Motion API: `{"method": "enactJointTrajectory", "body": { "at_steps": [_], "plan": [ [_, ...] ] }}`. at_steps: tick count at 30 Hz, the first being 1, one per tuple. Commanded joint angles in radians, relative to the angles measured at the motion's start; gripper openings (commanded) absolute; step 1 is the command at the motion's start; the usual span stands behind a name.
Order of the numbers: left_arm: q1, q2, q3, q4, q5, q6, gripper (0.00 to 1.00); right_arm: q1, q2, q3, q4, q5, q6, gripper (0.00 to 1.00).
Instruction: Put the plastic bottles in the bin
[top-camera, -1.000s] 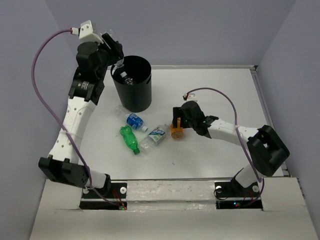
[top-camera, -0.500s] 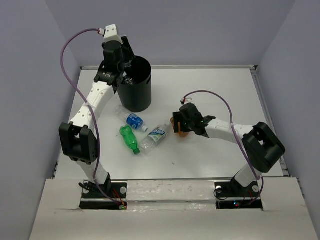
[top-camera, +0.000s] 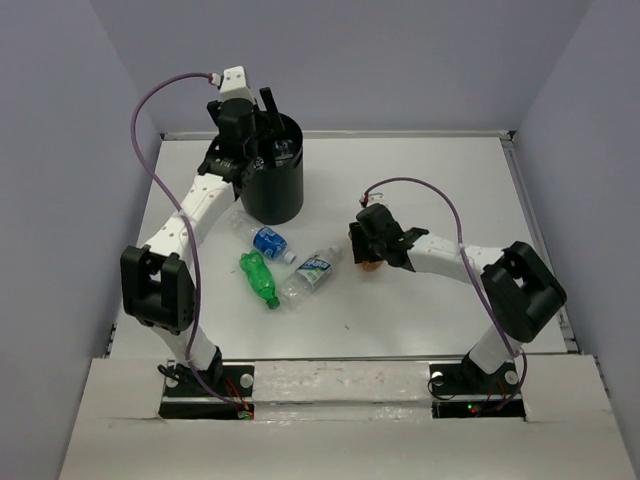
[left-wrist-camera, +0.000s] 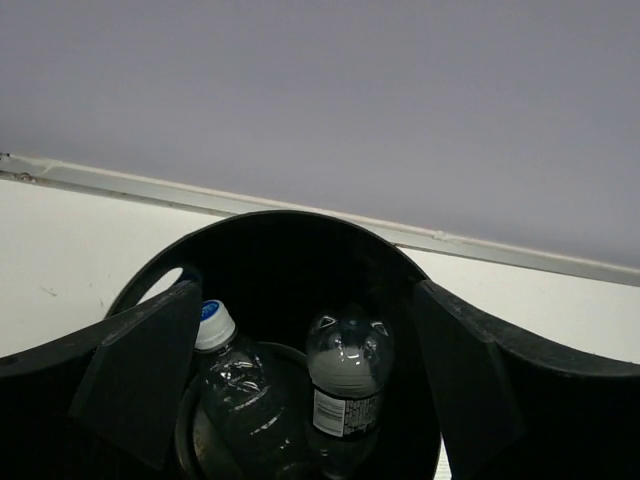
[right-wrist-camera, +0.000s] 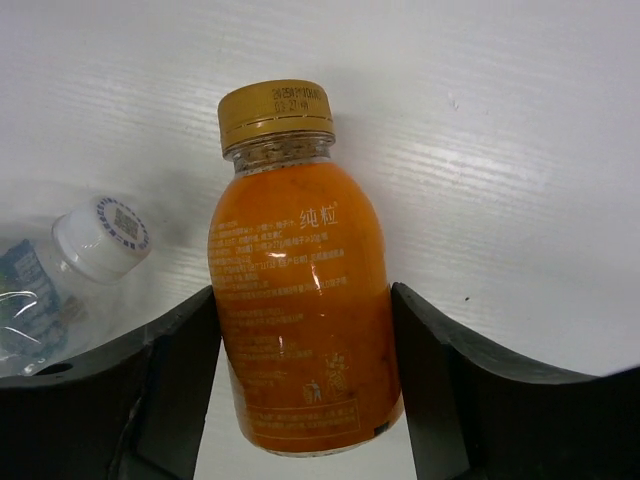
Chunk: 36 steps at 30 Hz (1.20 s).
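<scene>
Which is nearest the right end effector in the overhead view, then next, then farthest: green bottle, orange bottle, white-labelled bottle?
1. orange bottle, gripped by the right end effector.
2. white-labelled bottle, lying just to its left.
3. green bottle, farther left, past the white-labelled one.

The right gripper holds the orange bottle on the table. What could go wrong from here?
1. The right gripper grips the orange bottle by its smooth round body; it might slip when lifted.
2. The white-capped bottle lies close beside one finger; the lift may send it rolling.
3. The left gripper hangs open over the bin; bringing the orange bottle there now could make the arms collide.
</scene>
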Motion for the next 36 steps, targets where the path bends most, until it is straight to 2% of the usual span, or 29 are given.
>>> {"method": "enactJointTrajectory", "body": {
  "at_steps": [1,2,5,7,8,10,12,17,21,26,29,33,34,36],
  "plan": [
    [0.001,-0.178,0.023,-0.03,-0.013,-0.002,0.96,-0.009,-0.034,0.064,-0.015,0.081,-0.04,0.52],
    [0.001,-0.237,-0.001,-0.045,-0.005,-0.039,0.96,-0.009,-0.046,0.072,-0.018,0.107,-0.05,0.42],
    [0.001,-0.372,-0.091,-0.149,0.079,-0.125,0.95,-0.009,-0.115,0.138,-0.018,0.135,-0.081,0.33],
    [0.001,-0.449,-0.165,-0.2,0.112,-0.168,0.93,-0.009,-0.141,0.176,-0.008,0.129,-0.098,0.33],
    [0.003,-0.488,-0.251,-0.223,0.131,-0.186,0.93,-0.009,-0.152,0.195,0.002,0.115,-0.119,0.33],
    [0.001,-0.621,-0.367,-0.304,0.158,-0.231,0.93,-0.009,-0.183,0.25,0.069,0.046,-0.159,0.32],
    [0.001,-0.676,-0.435,-0.403,0.162,-0.275,0.93,-0.009,-0.192,0.287,0.135,-0.027,-0.174,0.32],
    [0.001,-0.804,-0.659,-0.537,0.187,-0.413,0.91,-0.009,-0.111,0.498,0.321,-0.225,-0.198,0.31],
    [0.001,-0.815,-0.757,-0.573,0.204,-0.483,0.89,0.0,0.018,0.702,0.392,-0.343,-0.211,0.31],
    [0.001,-0.801,-0.842,-0.542,0.238,-0.532,0.9,0.0,0.21,0.948,0.443,-0.446,-0.23,0.31],
    [0.001,-0.795,-0.874,-0.529,0.25,-0.555,0.91,0.01,0.326,1.073,0.443,-0.469,-0.225,0.31],
    [0.001,-0.77,-0.923,-0.492,0.296,-0.553,0.98,0.019,0.435,1.184,0.409,-0.465,-0.231,0.31],
    [0.001,-0.766,-0.928,-0.492,0.296,-0.553,0.98,0.019,0.464,1.195,0.407,-0.463,-0.233,0.32],
    [0.001,-0.747,-0.949,-0.48,0.33,-0.552,0.98,0.028,0.489,1.219,0.407,-0.463,-0.233,0.42]
  ]
}}
